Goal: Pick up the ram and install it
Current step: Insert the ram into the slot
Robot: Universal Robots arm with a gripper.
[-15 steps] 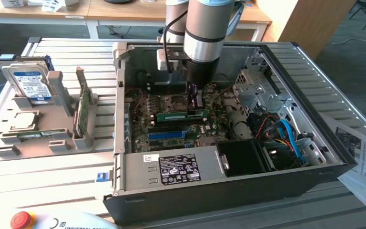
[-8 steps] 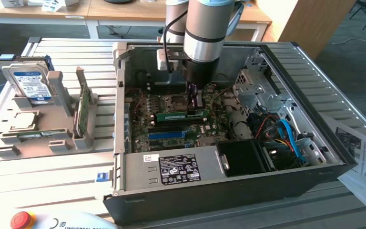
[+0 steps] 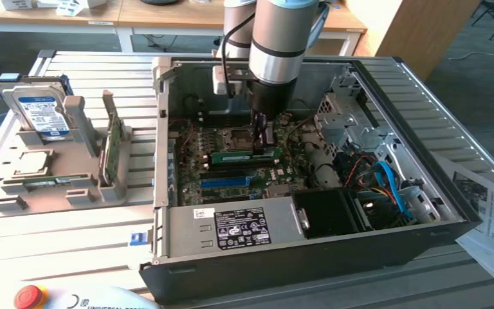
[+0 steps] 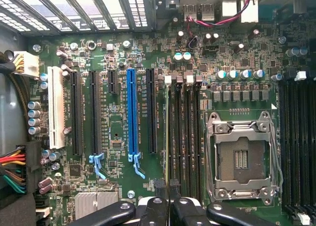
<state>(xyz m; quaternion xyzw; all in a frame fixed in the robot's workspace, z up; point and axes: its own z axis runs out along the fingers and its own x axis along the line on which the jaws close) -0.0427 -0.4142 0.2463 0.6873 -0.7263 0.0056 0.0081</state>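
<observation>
- right, the ram (image 3: 240, 155) is a long, thin green stick, lying level at the fingertips inside the case. in the wrist view the ram (image 4: 167, 137) is seen edge-on, a pale thin line running along the black memory slots (image 4: 190, 137).
- the gripper (image 3: 262, 147) is clamped almost closed on the ram, with a black finger (image 4: 157, 208) on each side of its edge. whether the stick is seated in a slot i cannot tell.
- the open computer case (image 3: 453, 212) lies on its side on a slatted table (image 3: 75, 238). the arm reaches down into it and covers part of the motherboard (image 4: 118, 122) in the exterior view.
- a grey tray (image 3: 7, 193) on the exterior view's left holds a hard drive (image 3: 41, 109) and a larger green card (image 3: 110, 151) standing on edge.
- the power supply (image 3: 229, 228) sits along the case's near wall.
- the metal-framed cpu socket (image 4: 242, 157) is just beside the memory slots.
- a blue expansion slot (image 4: 131, 112) and a white one (image 4: 56, 107) lie on the ram's other side, apart from it.
- a red stop button (image 3: 28, 296) sits at the table's near edge.
</observation>
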